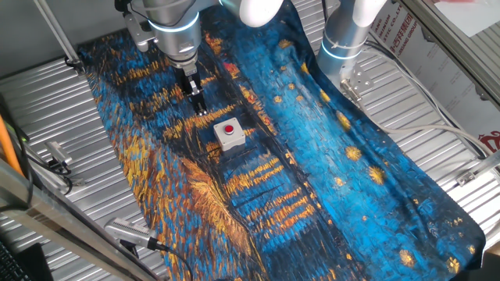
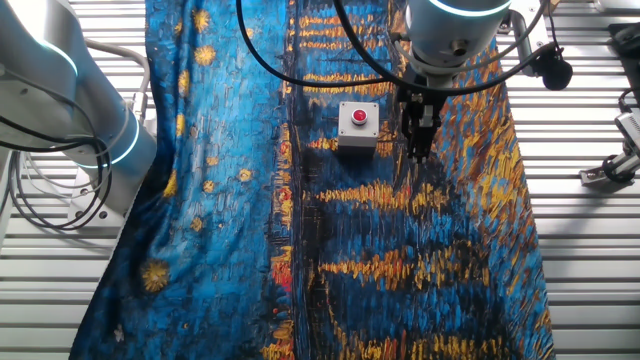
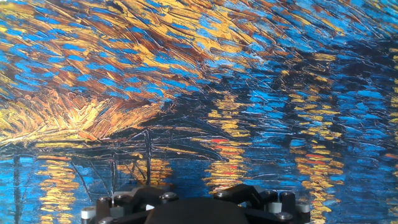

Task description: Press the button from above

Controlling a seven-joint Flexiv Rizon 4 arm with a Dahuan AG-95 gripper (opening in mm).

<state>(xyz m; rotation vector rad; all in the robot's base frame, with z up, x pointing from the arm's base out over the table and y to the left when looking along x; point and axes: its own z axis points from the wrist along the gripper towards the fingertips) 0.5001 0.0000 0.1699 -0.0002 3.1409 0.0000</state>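
The button [image 1: 229, 129] is a small round red cap on a light-grey cube-like box [image 1: 229, 141] that stands on the painted cloth. It also shows in the other fixed view [image 2: 359, 116]. My gripper [image 1: 200, 108] hangs above the cloth, pointing down, beside the box and apart from it; in the other fixed view the gripper [image 2: 418, 150] is just right of the box. Its dark fingers stand apart with a gap between them, and they hold nothing. The hand view shows only cloth and the gripper body; the button is out of that view.
A blue and gold painted cloth [image 1: 328, 179] covers the ribbed metal table [image 1: 62, 117]. A second arm's white base [image 1: 344, 39] stands at the cloth's edge. Metal brackets [image 1: 55, 160] and cables lie on the bare table at the sides.
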